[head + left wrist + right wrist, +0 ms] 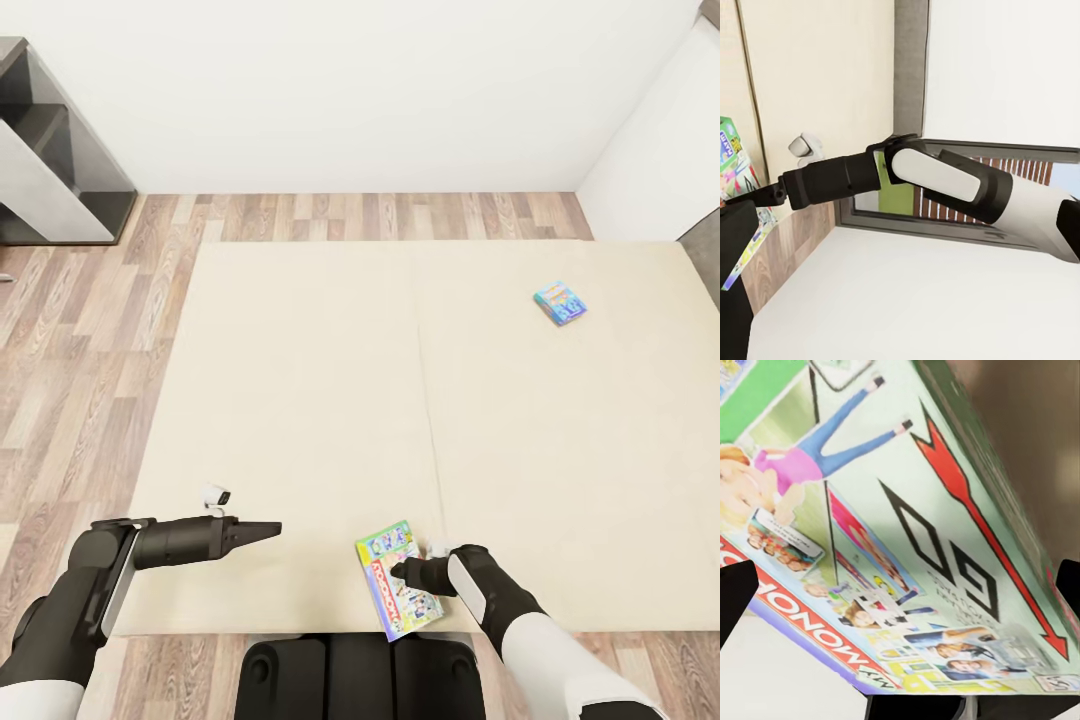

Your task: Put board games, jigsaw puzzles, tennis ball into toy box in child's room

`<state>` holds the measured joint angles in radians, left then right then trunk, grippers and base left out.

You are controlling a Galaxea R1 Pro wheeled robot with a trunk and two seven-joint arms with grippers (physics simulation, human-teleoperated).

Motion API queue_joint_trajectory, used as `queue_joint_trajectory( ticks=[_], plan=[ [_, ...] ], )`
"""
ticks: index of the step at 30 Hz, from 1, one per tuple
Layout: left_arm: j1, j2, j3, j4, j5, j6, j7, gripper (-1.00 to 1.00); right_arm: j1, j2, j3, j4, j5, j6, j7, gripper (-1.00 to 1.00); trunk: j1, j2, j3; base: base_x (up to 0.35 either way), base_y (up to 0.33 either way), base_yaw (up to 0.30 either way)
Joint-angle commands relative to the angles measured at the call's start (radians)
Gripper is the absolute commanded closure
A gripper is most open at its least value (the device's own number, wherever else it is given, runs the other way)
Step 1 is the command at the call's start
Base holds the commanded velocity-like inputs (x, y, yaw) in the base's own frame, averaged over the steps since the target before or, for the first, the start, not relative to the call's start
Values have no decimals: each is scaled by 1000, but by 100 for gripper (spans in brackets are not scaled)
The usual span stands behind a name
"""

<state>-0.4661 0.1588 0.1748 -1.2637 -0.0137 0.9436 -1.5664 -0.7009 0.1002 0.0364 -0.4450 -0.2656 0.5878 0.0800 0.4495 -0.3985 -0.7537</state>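
The Monopoly board game (398, 579), a stiff, light, slick flat box at the bed (300, 400) near edge, is held by the right gripper (400, 573).

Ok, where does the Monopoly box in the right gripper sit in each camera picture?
Head view: the Monopoly box is held up over the bed's near edge, low and right of centre, with the right gripper over it.
Left wrist view: a strip of it at the left edge, behind the right arm.
Right wrist view: close up, its lid spans most of the picture.
Shared landmark: the box's red logo band.
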Motion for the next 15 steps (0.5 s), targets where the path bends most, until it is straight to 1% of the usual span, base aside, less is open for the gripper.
queue_joint_trajectory(
  ticks=[1, 5, 10, 15],
  plan=[
    [0, 0, 0, 0, -2, 11, -4, -100, 0, -1, 3, -1, -2, 4, 0, -100, 1, -1, -1, 0, 29, 0],
    [0, 0, 0, 0, -2, 11, -4, -100, 0, -1, 3, -1, -3, 3, 0, -100, 1, -1, -1, 0, 28, 0],
    [0, 1, 0, 0, -2, 11, -4, -100, 0, -1, 3, -1, -2, 3, 0, -100, 1, -1, -1, 0, 119, 0],
    [0, 1, 0, 0, -2, 11, -4, -100, 0, -1, 3, -1, -2, 3, 0, -100, 1, -1, -1, 0, 36, 0]
  ],
)
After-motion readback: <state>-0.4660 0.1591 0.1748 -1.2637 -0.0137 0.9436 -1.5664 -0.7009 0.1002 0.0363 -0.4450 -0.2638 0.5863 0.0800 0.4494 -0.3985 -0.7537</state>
